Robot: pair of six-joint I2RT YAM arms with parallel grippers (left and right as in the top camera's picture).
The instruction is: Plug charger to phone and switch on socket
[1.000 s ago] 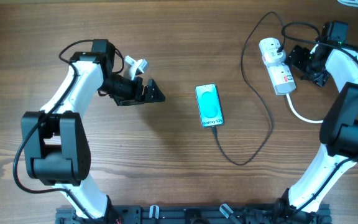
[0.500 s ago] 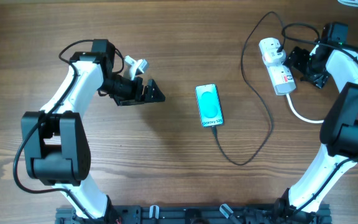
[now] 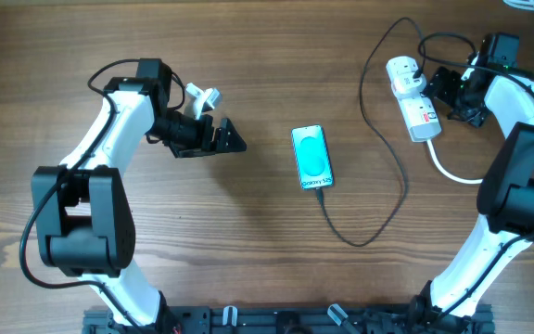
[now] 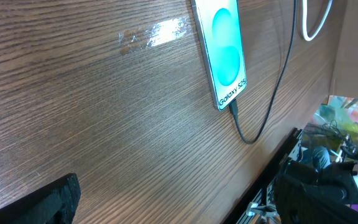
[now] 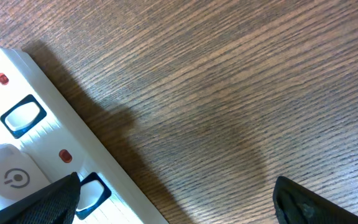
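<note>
Wood-grain table [image 3: 248,56] carries everything. The left gripper [image 3: 228,137] hovers wide open and empty, left of the phone [image 3: 311,156], which lies face up mid-table. The black charger [image 3: 402,190] appears seated in the phone's lower end. Further right lies the white socket [image 3: 412,100], and just beside it the right gripper [image 3: 443,96], fingers spread, holding nothing.

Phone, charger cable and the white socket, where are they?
phone [image 3: 311,157], overhead view, middle of blue screen.
charger [image 3: 360,243], overhead view, on the black cable's curve.
socket [image 3: 415,111], overhead view, on its white body.
</note>
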